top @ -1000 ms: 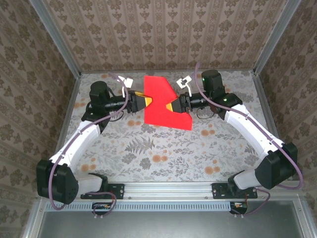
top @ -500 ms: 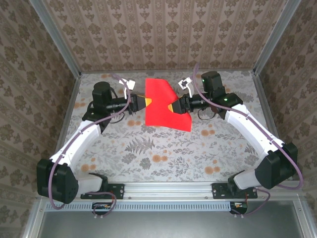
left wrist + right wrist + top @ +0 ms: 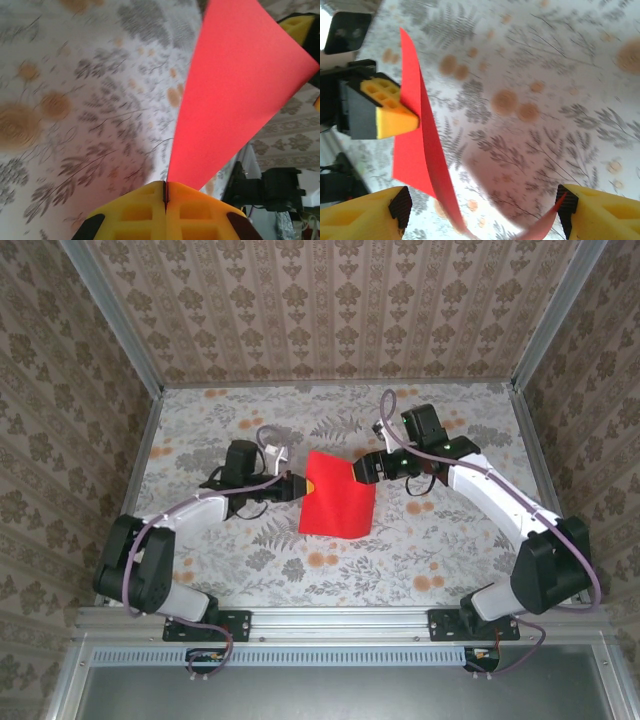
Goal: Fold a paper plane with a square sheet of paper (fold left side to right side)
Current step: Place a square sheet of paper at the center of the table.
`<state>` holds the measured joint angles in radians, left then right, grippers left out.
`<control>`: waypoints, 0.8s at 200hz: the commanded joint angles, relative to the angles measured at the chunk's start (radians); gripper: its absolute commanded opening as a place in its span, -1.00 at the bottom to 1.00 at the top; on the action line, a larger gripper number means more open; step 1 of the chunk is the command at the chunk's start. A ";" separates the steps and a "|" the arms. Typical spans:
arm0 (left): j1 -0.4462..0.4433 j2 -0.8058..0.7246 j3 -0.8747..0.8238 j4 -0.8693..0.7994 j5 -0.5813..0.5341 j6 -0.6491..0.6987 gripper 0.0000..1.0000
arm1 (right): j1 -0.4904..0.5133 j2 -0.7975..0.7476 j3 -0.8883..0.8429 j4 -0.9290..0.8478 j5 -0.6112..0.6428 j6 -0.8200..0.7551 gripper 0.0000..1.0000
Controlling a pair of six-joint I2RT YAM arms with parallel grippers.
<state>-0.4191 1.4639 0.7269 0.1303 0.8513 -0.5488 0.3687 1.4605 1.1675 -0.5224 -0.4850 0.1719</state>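
Our left tool (image 3: 165,192) pinches the left edge of the thin bright red square sheet of paper (image 3: 335,498), lowering it mid-bench (image 3: 300,560), likely to lay it down. Our right tool (image 3: 482,205) gapes apart, the sheet's other edge loose between its pads.

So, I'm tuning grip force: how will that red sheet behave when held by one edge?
Probably floppy: the square sheet of paper bows where it passes the open right gripper. Likely very light: the left gripper, shut on just its edge, seems to carry it. A push would probably buckle it, thin as it looks edge-on.
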 commanded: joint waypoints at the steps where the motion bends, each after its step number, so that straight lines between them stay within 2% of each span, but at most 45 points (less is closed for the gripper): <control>1: -0.004 0.048 -0.025 0.000 -0.072 -0.020 -1.00 | -0.005 0.033 -0.035 -0.020 0.096 0.049 0.58; 51: -0.005 0.116 -0.022 -0.073 -0.163 -0.018 -1.00 | -0.002 0.091 -0.105 0.070 0.136 0.142 0.48; 71: -0.004 0.118 -0.008 -0.128 -0.201 -0.007 -1.00 | 0.006 0.126 -0.123 0.101 0.134 0.177 0.37; 88: -0.004 0.113 0.000 -0.165 -0.252 -0.013 -1.00 | 0.018 0.161 -0.133 0.133 0.114 0.202 0.15; 137: -0.005 0.113 0.019 -0.226 -0.279 -0.010 -1.00 | 0.053 0.282 -0.120 0.192 0.098 0.279 -0.56; 160: -0.006 0.108 0.038 -0.254 -0.279 -0.001 -1.00 | 0.068 0.334 -0.097 0.176 0.108 0.282 -0.64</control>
<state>-0.4194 1.5757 0.7208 -0.0677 0.5892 -0.5617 0.4210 1.7435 1.0428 -0.3470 -0.3737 0.4240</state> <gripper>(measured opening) 0.047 0.190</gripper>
